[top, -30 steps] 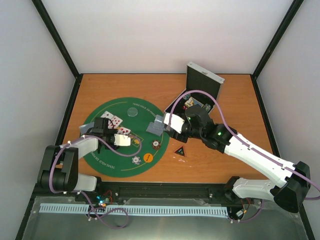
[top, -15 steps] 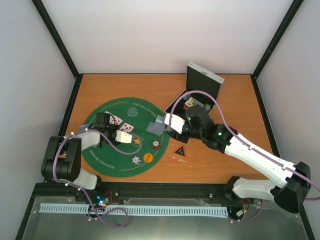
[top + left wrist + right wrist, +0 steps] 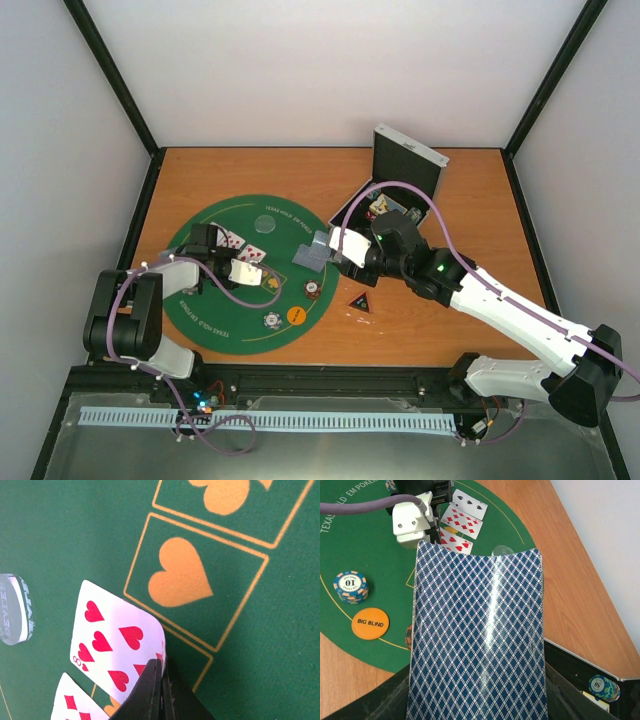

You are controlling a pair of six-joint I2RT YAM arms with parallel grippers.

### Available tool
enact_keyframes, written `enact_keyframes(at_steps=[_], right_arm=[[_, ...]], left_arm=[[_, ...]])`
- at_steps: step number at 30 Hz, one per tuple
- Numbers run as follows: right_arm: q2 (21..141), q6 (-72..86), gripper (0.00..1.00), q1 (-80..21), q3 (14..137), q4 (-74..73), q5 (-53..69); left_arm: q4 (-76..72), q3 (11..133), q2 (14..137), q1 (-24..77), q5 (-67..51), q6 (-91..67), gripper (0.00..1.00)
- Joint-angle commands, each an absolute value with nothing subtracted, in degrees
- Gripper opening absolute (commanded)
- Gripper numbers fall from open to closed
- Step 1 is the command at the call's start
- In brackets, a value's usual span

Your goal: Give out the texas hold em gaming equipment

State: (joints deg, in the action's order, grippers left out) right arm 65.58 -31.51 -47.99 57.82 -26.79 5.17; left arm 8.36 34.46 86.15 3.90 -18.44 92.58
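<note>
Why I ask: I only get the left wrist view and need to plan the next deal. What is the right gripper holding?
Observer: The right gripper is part open around blue-backed cards, held above the right part of the green mat.
Operator: Where is the big blind disc?
Observer: The orange disc lies on the mat near its front rim, beside a blue chip stack.
Operator: And the black triangle?
Observer: The black triangular marker lies off the mat, on the wooden table to the mat's right.
</note>
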Motion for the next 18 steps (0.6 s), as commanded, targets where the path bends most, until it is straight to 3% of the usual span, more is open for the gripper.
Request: enact_keyframes(at_steps=[1,18], right_arm=[[64.3,-31.5,0.53,-48.4,58.9,-26.2,5.3],[64.5,-31.6,0.53,-48.3,59.1,-26.3,5.8]], left_arm=[[10.5,35.2,88.0,2.8,-16.0,93.6,0.01],[9.8,33.5,87.6,2.2,-14.8,96.2,0.05]])
